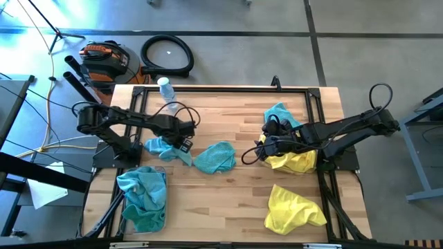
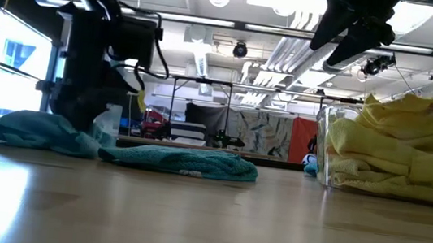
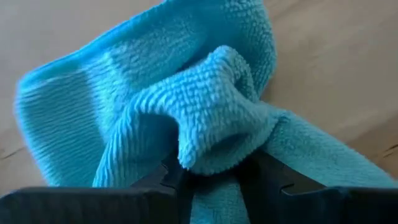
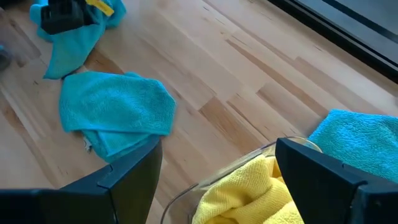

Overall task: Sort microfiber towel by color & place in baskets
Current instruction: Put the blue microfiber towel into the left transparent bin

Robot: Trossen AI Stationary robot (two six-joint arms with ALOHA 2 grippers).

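Your wooden worktop [image 1: 228, 194] sits in a big open workshop, with both arms reaching in toward the middle. Biggest stuff first: one clear basket [image 1: 143, 198] at the near left corner is stuffed with teal towels [image 1: 142, 187], and another basket [image 2: 324, 142] on the right is heaped with yellow towels [image 2: 401, 151]. A loose yellow towel [image 1: 292, 207] lies on the bare wood near the right front, well apart from that basket. A teal towel [image 1: 282, 114] sits at the far side of the yellow heap. Another teal towel [image 1: 216, 157] lies flat mid-worktop, free of both arms. Your left gripper [image 1: 181, 142] is clamped on a bunched teal cloth [image 3: 199, 118] left of center, down at the wood. Your right gripper [image 4: 217, 165] hovers spread wide over the yellow basket's edge, holding nothing. A water bottle [image 1: 166, 93] stands at the far edge.
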